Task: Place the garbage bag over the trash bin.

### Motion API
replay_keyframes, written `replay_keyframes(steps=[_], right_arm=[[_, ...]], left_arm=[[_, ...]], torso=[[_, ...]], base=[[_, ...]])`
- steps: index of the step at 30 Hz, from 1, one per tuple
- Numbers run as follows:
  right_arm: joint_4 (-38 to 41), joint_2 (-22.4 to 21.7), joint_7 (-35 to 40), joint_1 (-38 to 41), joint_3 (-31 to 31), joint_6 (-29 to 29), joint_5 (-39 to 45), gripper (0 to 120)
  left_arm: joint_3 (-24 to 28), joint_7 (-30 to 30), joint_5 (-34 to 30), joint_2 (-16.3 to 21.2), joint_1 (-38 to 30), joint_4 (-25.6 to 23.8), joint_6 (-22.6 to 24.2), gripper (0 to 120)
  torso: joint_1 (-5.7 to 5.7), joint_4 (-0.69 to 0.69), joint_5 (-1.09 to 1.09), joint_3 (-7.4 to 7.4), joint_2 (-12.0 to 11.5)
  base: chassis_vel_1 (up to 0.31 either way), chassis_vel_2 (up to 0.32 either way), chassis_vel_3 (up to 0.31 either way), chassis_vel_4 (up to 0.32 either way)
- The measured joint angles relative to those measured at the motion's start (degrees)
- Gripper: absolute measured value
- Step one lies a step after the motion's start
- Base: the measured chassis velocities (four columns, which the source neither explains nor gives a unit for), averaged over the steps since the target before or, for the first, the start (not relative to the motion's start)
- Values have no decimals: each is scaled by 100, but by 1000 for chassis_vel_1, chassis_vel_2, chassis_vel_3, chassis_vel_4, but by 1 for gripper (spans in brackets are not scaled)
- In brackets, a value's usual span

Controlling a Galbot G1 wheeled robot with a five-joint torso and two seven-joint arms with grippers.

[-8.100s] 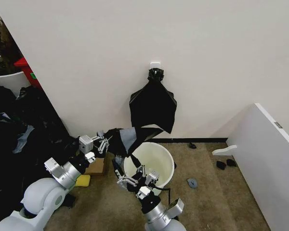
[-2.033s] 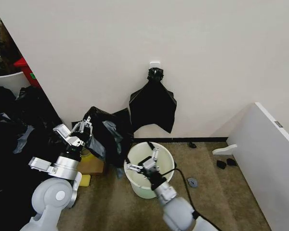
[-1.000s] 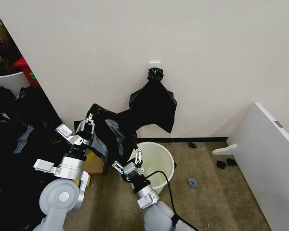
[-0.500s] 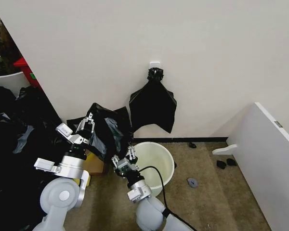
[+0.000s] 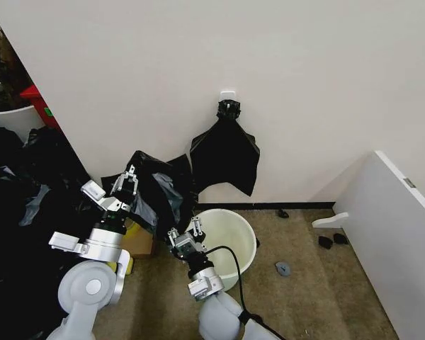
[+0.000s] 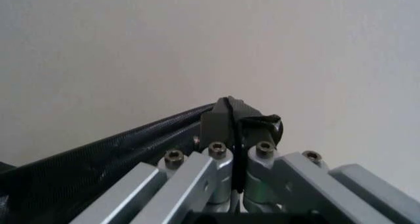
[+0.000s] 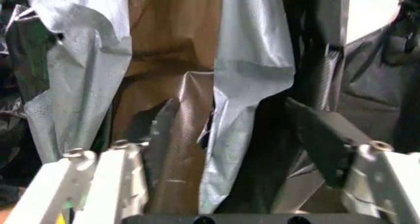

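The garbage bag (image 5: pixel 159 195), thin glossy black plastic, hangs in wrinkled folds from my left gripper (image 5: pixel 127 183), which is raised left of the trash bin. In the left wrist view the gripper (image 6: pixel 236 135) is shut on a pinched fold of the bag (image 6: pixel 98 170). The trash bin (image 5: pixel 230 234), a round cream-white bucket, stands upright on the carpet by the wall. My right gripper (image 5: pixel 187 234) is at the bin's left rim, under the bag's hanging edge. It (image 7: pixel 217 150) stands open, with the bag's folds (image 7: pixel 249 62) hanging between its spread fingers.
A flat black bundle (image 5: pixel 225 152) hangs from a wall hook behind the bin. A heap of black plastic (image 5: pixel 28 198) fills the left side. A cardboard box (image 5: pixel 138 242) and a yellow sponge (image 5: pixel 124 265) lie below the bag. A white panel (image 5: pixel 404 241) stands at right.
My left gripper lifted the bag up beside the wall. My right gripper moved from above the bin, swung to its left rim and came under the hanging bag.
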Motion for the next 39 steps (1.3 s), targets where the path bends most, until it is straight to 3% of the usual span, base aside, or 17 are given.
replay_keyframes(steps=[2, 4, 10, 12, 15, 17, 22, 27, 32, 35, 36, 39], right_arm=[[-49, 36, 12, 25, 4, -68, 21, 77], [-66, 49, 20, 32, 8, -95, 20, 78], [-198, 186, 91, 93, 69, -313, -123, 54], [-210, 198, 97, 99, 74, -336, -136, 53], [-258, 229, 127, 124, 104, -451, -153, 36], [-262, 230, 133, 124, 112, -461, -153, 32], [-250, 236, 171, 106, 196, -489, -148, 9], [-185, 197, 167, 79, 264, -403, -132, 0], [104, -144, -371, -7, 398, 434, 498, 0], [613, -509, -1456, -136, 455, 1232, 1689, 0], [613, -509, -1456, -136, 455, 1232, 1689, 0], [1265, -864, -2577, -305, 571, 1859, 3109, 0]], left_arm=[[0, 0, 3, -3, 11, -14, -1, 0], [-1, 0, 3, -5, 15, -21, -1, 0], [-3, 0, 2, -21, 42, -115, -2, 0], [-3, 0, -1, -21, 45, -131, -2, 0], [-7, 4, -23, -19, 64, -212, -3, 0], [-8, 5, -24, -19, 68, -219, -3, 0], [-12, 7, -26, -22, 81, -233, -3, 0], [-40, 10, -28, -5, 78, -228, -8, 0], [-117, 13, -36, 78, 53, -101, -30, 0], [-158, 29, -37, 182, -6, 64, -59, 0], [-158, 29, -37, 182, -6, 64, -59, 0], [-179, 103, -4, 299, -65, 249, -83, 0]], torso=[[0, 0, -1, 0, 0], [0, 0, -1, 0, 0], [0, 0, -2, 0, 0], [0, 0, -2, 0, 0], [0, -1, 6, 0, 0], [0, -1, 7, 0, 0], [0, -1, 10, 0, 0], [0, -1, 8, 0, 0], [0, -1, 5, 0, 0], [0, -1, 4, 0, 0], [0, -1, 4, 0, 0], [0, 0, 5, 0, 0]], base=[[0, 0, 0, 0], [0, 0, 0, 0], [0, 0, 0, 0], [0, 0, 0, 0], [0, 0, 0, 0], [0, 0, 0, 0], [0, 0, 0, 0], [0, 0, 0, 0], [0, 0, 0, 0], [0, 0, 0, 0], [0, 0, 0, 0], [0, 0, 0, 0]])
